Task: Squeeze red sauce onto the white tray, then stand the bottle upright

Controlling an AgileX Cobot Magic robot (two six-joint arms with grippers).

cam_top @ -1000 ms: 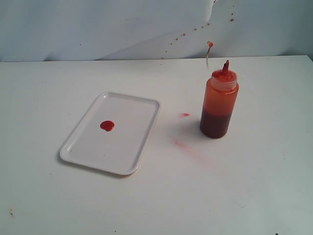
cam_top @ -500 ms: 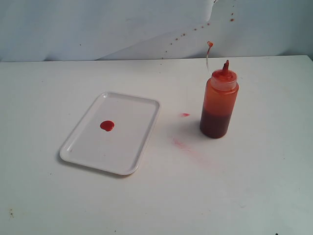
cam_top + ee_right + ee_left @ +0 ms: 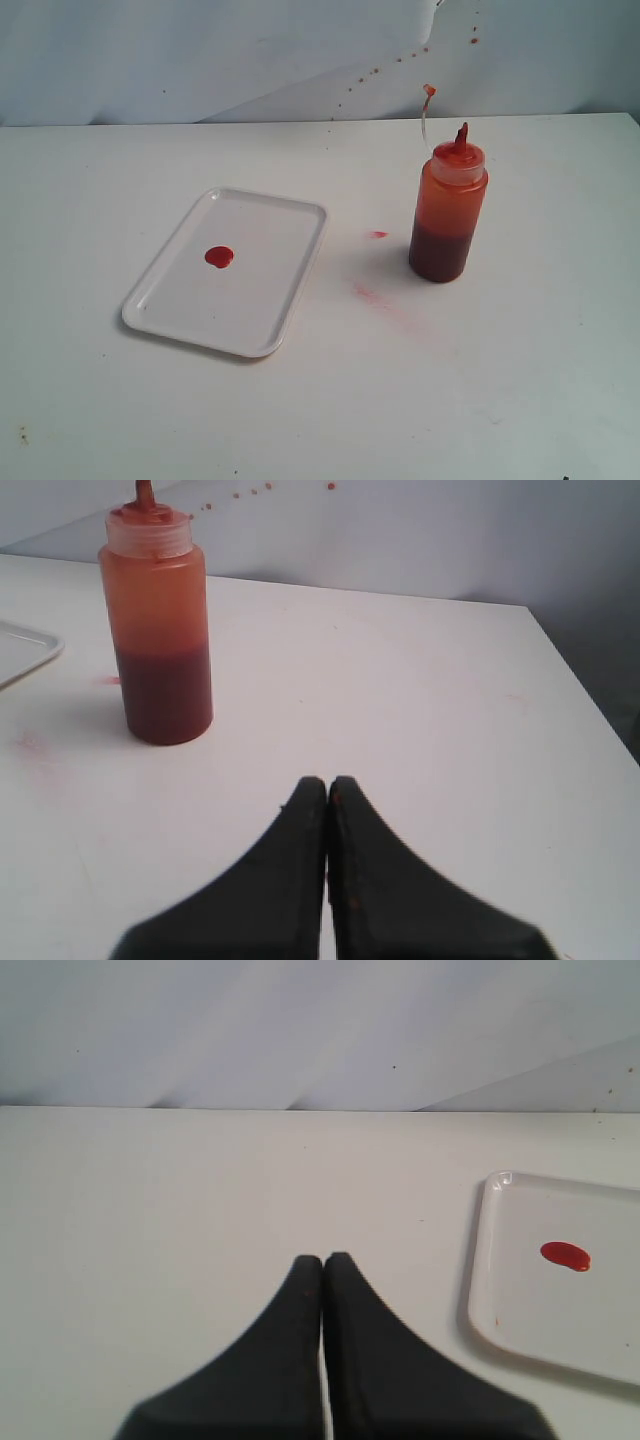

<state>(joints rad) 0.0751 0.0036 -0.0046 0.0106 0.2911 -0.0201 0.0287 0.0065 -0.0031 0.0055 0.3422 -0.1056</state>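
Note:
The white tray [image 3: 170, 305] lies flat on the table at the left of the exterior view, with a round blob of red sauce [image 3: 219, 257] on it. The tray's rim [image 3: 480, 1260] and the red sauce [image 3: 565, 1254] also show in the left wrist view. The bottle [image 3: 447, 212] stands upright to the right of the tray, its cap dangling above on a thin strap; the bottle [image 3: 158, 630] is held by nothing. My left gripper [image 3: 323, 1258] is shut and empty, away from the tray. My right gripper [image 3: 327, 781] is shut and empty, apart from the bottle. Neither arm appears in the exterior view.
Faint pinkish-red smears [image 3: 372, 294] and a small spot [image 3: 378, 235] mark the white table [image 3: 320, 410] between tray and bottle. Red specks dot the pale backdrop [image 3: 380, 70] behind the table. The table's right edge [image 3: 575, 680] shows in the right wrist view.

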